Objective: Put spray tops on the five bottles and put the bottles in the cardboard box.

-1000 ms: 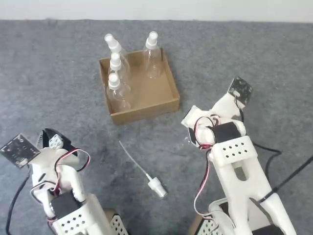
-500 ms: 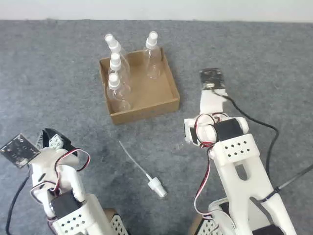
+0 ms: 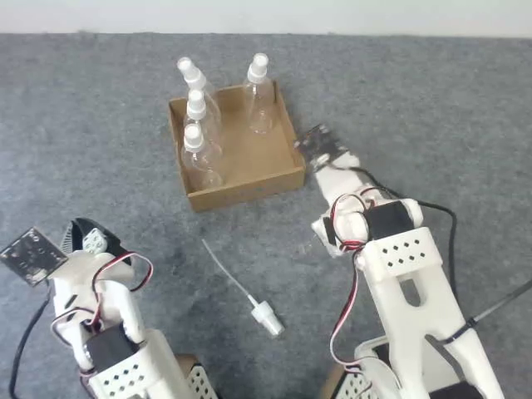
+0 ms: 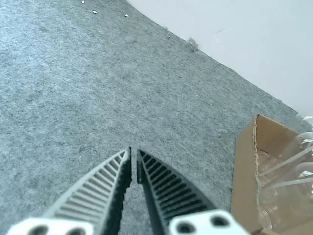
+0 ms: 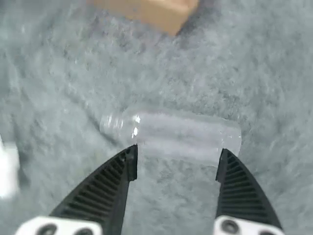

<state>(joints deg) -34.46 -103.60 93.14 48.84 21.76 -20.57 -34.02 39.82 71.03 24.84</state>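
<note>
Overhead, the cardboard box [image 3: 245,189] holds four capped bottles [image 3: 204,162]. My right wrist camera shows what the arm covers: the right gripper [image 5: 178,152] partly open, empty, above the uncapped bottle [image 5: 181,134] near the box's corner. The left gripper [image 4: 134,152] is closed, empty. The spray top [image 3: 266,316] lies loose on the arms' side of the box.

White plastic arms [image 3: 411,287], black servo blocks [image 3: 387,223], red-and-white cable loops [image 3: 347,291], hole-dotted housings [image 3: 399,249], black ribbed fingers [image 4: 166,191].

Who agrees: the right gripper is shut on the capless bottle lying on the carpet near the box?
No: the right gripper is open, not shut on the capless bottle lying on the carpet near the box, as the right wrist view shows.
</note>
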